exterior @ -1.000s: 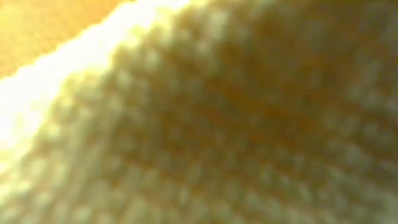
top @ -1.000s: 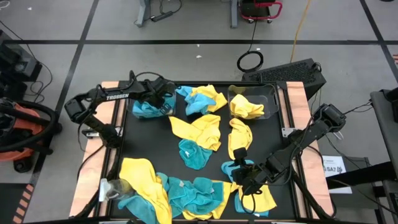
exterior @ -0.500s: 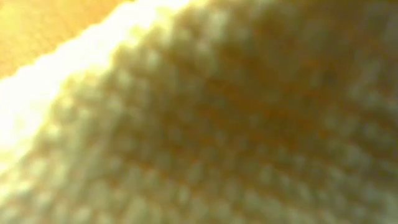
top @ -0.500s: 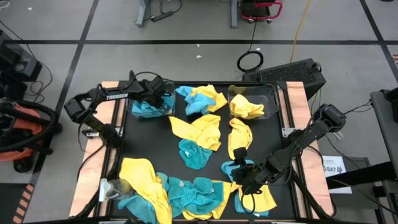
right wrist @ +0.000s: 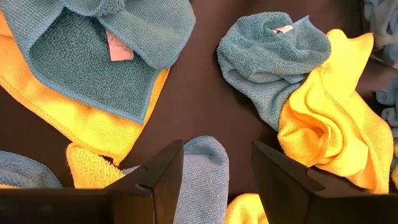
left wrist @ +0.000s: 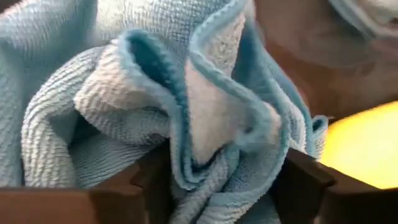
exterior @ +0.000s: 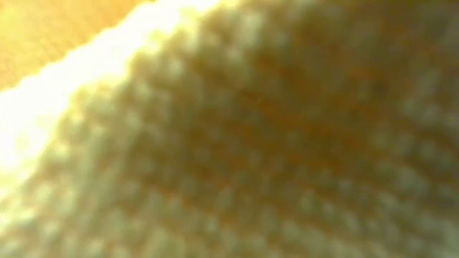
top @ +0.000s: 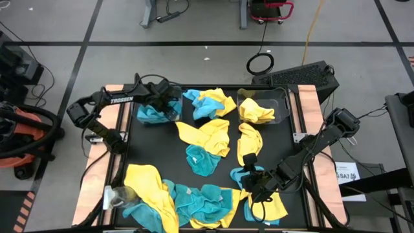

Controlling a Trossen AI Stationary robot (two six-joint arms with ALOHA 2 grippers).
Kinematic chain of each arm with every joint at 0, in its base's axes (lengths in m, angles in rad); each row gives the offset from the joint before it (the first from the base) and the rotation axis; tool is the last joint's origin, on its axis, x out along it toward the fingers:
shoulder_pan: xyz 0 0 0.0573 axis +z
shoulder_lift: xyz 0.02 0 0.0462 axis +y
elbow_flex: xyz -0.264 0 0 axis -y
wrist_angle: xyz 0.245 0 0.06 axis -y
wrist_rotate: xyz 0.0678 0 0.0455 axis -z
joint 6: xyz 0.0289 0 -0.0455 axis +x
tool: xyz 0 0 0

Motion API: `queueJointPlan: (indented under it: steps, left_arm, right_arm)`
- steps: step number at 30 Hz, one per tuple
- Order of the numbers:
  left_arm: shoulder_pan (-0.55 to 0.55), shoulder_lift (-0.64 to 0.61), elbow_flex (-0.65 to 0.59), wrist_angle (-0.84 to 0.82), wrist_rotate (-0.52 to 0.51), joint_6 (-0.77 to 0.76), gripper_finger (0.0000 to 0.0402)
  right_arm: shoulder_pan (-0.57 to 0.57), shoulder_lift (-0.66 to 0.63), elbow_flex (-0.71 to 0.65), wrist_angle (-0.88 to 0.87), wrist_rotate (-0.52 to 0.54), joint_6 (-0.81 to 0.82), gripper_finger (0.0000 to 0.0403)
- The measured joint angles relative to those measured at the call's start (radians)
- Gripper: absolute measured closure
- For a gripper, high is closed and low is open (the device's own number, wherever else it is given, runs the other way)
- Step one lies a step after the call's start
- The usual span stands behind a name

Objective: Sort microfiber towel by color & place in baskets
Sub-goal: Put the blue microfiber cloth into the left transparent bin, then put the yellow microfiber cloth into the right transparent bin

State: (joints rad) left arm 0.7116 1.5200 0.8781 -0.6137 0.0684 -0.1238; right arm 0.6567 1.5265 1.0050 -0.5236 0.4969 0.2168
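Yellow and teal-blue microfiber towels lie scattered over the black table. A clear basket at the far left holds teal towels. A second clear basket at the far right holds a yellow towel. My left gripper is open, low over the left basket, with a bunched teal towel between its fingers. My right gripper is open at the near right, its fingers at a rounded teal towel fold. A yellow towel covers the low view. My left gripper stands open around a bunched fold of the teal towel, which fills the gap between the fingers; whether they press it I cannot tell. My right gripper is open at the teal fold lying on the table; whether the fold is between its fingers, and touch, cannot be told.
Mixed towels pile up along the near edge and in the middle. A yellow towel and a teal one lie ahead of my right gripper. Wooden side rails border the table.
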Motion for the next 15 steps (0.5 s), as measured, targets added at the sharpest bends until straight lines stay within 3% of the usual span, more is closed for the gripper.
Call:
queueJointPlan:
  steps: [4, 15]
  left_arm:
    - [0.000, -0.017, 0.044, -0.084, 0.010, -0.001, 0.0149]
    - [0.000, -0.173, 0.172, -0.244, -0.026, -0.002, 0.0146]
  right_arm:
    - [0.000, 0.000, 0.000, 0.000, 0.000, -0.005, 0.0222]
    - [0.000, 0.000, 0.000, 0.004, 0.009, -0.020, 0.0222]
